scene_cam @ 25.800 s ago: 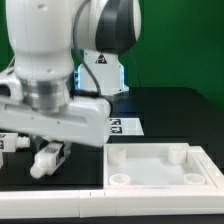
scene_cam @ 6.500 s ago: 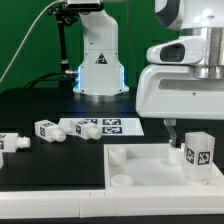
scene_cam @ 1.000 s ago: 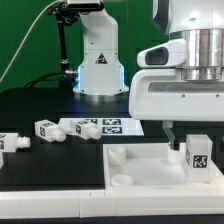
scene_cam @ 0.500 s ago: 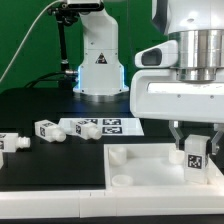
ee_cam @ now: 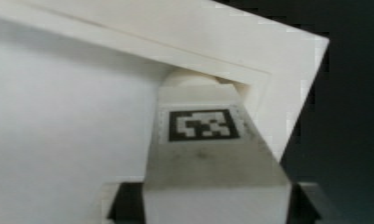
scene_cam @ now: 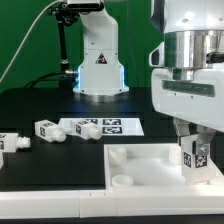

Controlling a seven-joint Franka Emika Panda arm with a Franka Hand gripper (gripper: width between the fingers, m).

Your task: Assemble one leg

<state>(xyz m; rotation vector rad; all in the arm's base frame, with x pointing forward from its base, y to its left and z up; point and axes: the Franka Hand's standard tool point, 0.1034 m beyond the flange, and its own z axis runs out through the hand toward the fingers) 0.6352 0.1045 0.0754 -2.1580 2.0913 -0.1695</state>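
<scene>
My gripper (scene_cam: 194, 152) is shut on a white square-sectioned leg (scene_cam: 195, 155) with a black-and-white tag on its side. It holds the leg upright over the near corner of the large white tabletop (scene_cam: 150, 170), at the exterior view's right. In the wrist view the leg (ee_cam: 209, 150) fills the space between my dark fingers (ee_cam: 131, 200), and its far end meets the tabletop's corner (ee_cam: 255, 70). Three more legs (scene_cam: 48, 130) (scene_cam: 12, 143) lie at the exterior view's left.
The marker board (scene_cam: 105, 127) lies flat on the table behind the tabletop. The robot's base (scene_cam: 98, 65) stands at the back. The tabletop has a round corner hole (scene_cam: 121, 180) near the front.
My wrist has turned while holding the leg at the tabletop's corner. The gripper body now shows a different side. The leg has moved from the exterior view's left to the tabletop's corner.
</scene>
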